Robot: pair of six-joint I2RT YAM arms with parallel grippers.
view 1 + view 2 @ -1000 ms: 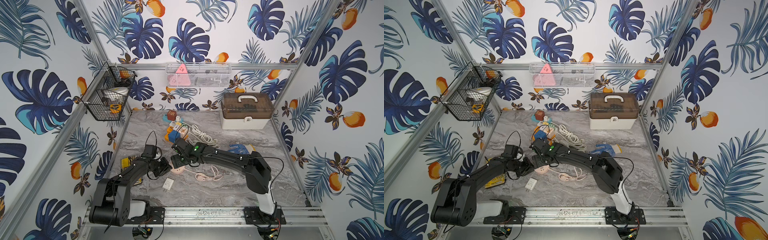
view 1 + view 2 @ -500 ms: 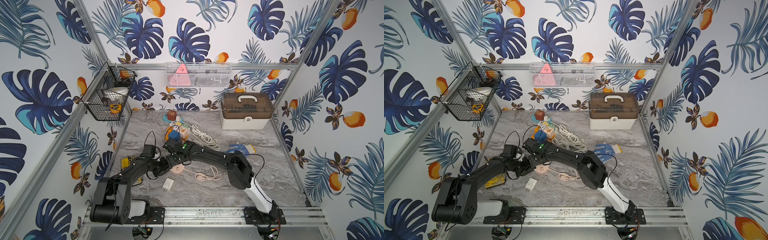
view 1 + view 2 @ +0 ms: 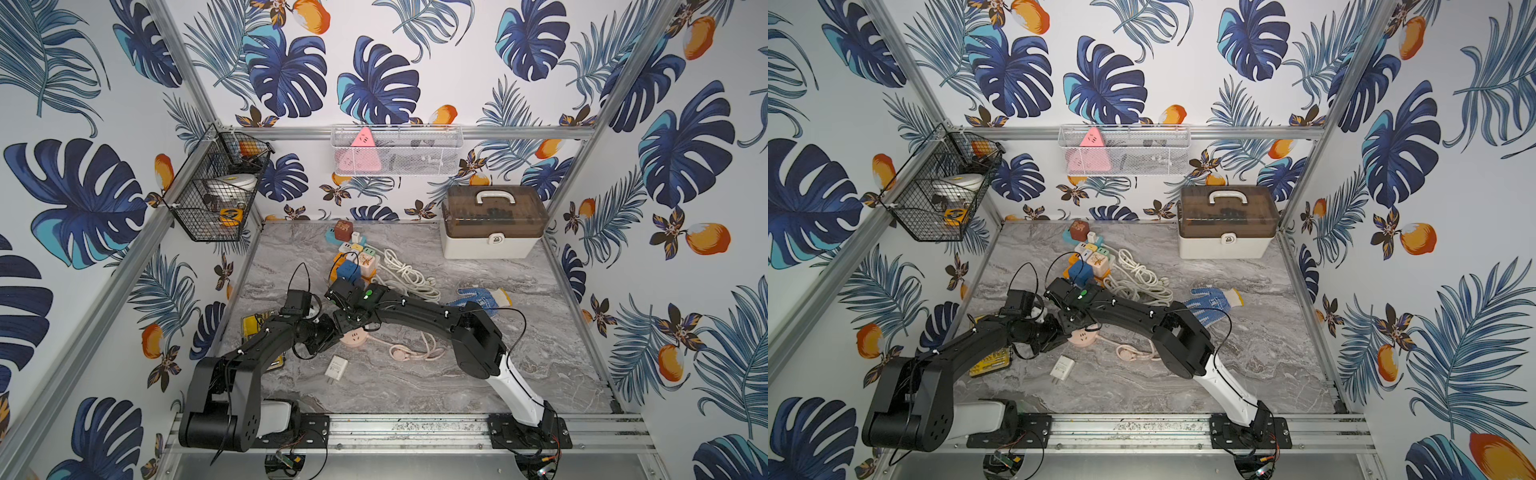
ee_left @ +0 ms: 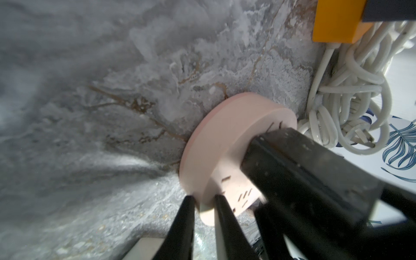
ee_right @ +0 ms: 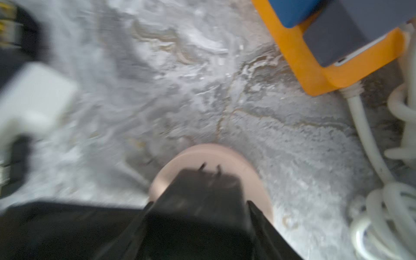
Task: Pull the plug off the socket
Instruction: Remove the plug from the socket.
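Note:
A round pink socket (image 3: 356, 338) (image 3: 1082, 337) lies on the marble table, and a black plug (image 4: 281, 157) (image 5: 202, 186) stands out of its face. My left gripper (image 4: 203, 202) (image 3: 332, 332) is shut on the socket's rim, one thin finger on each side of it. From above, my right gripper (image 5: 199, 202) (image 3: 353, 322) has come down over the plug, with a finger lying against each of its sides. In both top views the plug is hidden under the right wrist. The right wrist view is blurred.
A white charger (image 3: 336, 368) lies just in front of the socket, beside the socket's pink cable (image 3: 411, 353). Behind are an orange power strip (image 5: 315, 67), coloured cubes (image 3: 353, 259) and a coiled white cord (image 3: 409, 274). A blue glove (image 3: 482, 297) and a toolbox (image 3: 492, 222) lie further right.
The right arm swung left and came down over the socket, and its jaws narrowed around the plug. The left gripper stayed shut on the socket.

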